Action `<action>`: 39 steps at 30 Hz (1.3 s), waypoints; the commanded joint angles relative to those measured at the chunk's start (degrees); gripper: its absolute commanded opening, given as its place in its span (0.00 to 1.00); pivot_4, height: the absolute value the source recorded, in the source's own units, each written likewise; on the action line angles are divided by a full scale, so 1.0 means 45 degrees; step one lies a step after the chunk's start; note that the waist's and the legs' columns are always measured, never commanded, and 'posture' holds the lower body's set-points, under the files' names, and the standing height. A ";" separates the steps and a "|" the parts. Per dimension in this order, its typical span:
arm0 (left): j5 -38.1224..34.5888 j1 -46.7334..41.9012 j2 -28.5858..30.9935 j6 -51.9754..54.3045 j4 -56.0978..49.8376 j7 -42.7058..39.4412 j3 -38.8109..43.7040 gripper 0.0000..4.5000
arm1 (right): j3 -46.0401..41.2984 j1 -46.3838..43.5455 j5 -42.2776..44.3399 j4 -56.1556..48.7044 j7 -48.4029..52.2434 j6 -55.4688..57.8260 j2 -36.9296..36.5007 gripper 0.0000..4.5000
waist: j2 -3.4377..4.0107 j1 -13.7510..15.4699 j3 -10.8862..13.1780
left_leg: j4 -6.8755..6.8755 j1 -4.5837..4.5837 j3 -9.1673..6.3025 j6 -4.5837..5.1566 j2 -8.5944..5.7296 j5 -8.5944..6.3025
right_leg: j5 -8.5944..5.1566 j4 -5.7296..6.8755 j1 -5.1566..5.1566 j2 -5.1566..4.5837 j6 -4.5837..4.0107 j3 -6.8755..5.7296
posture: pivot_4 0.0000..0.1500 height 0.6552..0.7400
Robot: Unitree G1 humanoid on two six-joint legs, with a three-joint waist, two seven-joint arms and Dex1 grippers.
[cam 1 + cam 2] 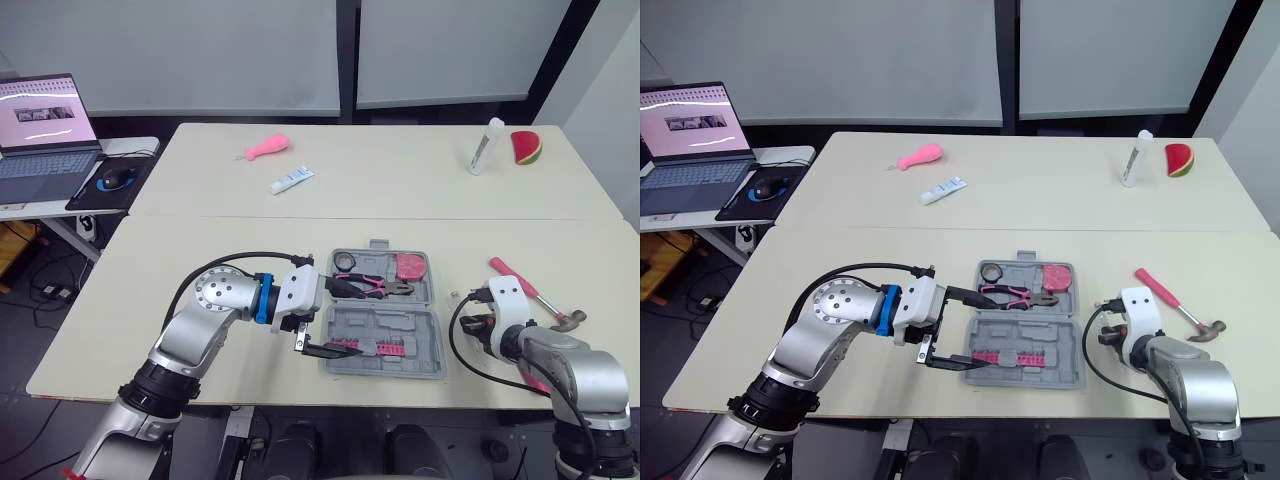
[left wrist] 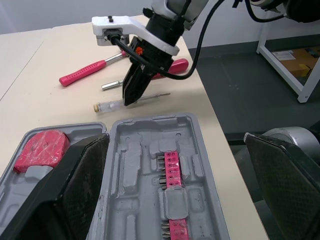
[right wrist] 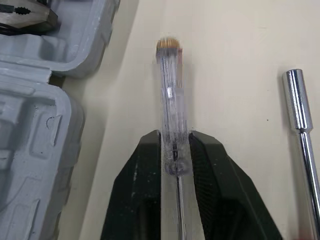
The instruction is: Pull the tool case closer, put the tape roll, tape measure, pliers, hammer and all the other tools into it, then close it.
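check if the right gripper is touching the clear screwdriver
Touching: the right wrist view shows the right gripper with both fingers pressed on the clear screwdriver, no gap.

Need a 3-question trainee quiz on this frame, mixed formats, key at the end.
1. True or false: the hammer already lies inside the tool case.
2. What is the right gripper shut on? A) the hammer B) the clear-handled screwdriver C) nothing
3. Fill in: the left gripper, at the case's left edge, is ____ (open or shut).
Key: 1 false, it lies on the table to the right of the case; 2 B; 3 open.
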 commanded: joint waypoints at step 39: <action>-0.0328 -0.0775 -0.0009 -0.1221 0.0913 -0.0492 0.0409 1.00 | 0.1210 0.3278 -0.0030 0.0220 0.0562 -0.6959 -0.1901 0.99 | -0.0006 0.0008 -0.0002 | 0.0001 0.0014 -0.0001 -0.0009 0.0004 0.0005 | -0.0004 -0.0008 0.0024 0.0004 0.0006 -0.0003 | 1.00 1.00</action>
